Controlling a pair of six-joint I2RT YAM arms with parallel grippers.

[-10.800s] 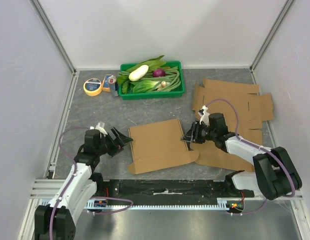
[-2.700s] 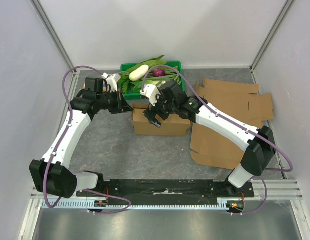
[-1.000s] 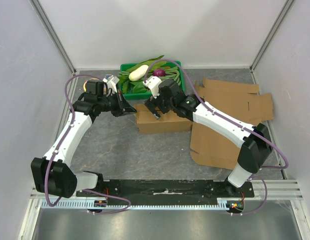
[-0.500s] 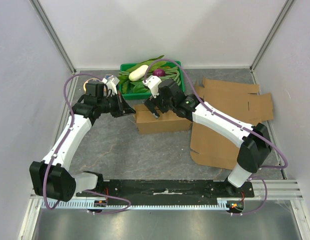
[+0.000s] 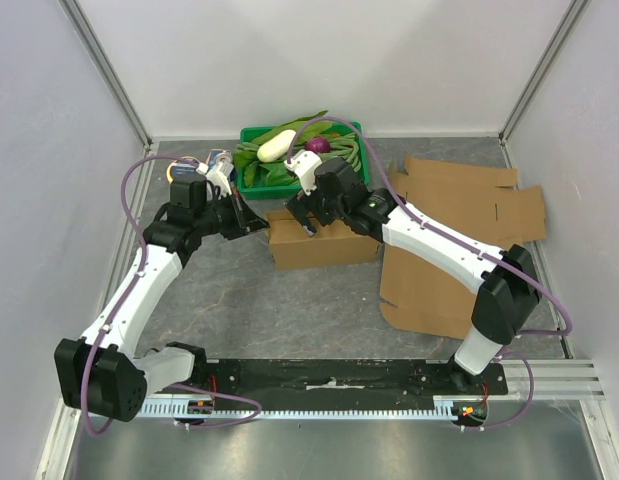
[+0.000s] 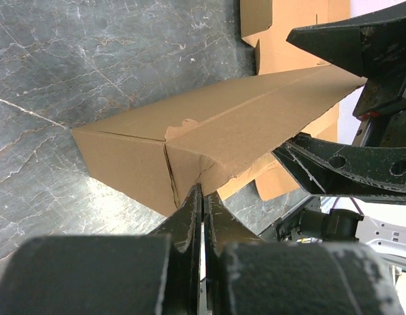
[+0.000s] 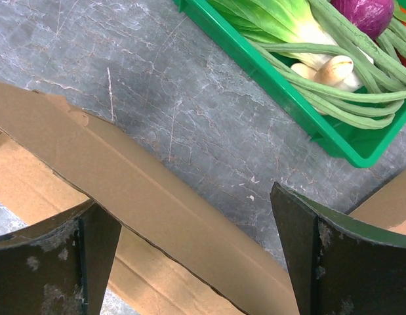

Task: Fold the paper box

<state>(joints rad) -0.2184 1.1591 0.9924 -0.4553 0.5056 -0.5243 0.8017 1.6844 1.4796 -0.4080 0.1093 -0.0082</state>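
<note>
Both at the paper box [image 5: 324,248] — left jaws pressed together at its end, right jaws spread over its top.

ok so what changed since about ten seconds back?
The box went from a flat sheet near the arms to a folded-up shape standing by the green tray. Both arms reached out to it: left gripper shut at its left end, right gripper open astride its top edge. Tray and spare cardboard unmoved.
</note>
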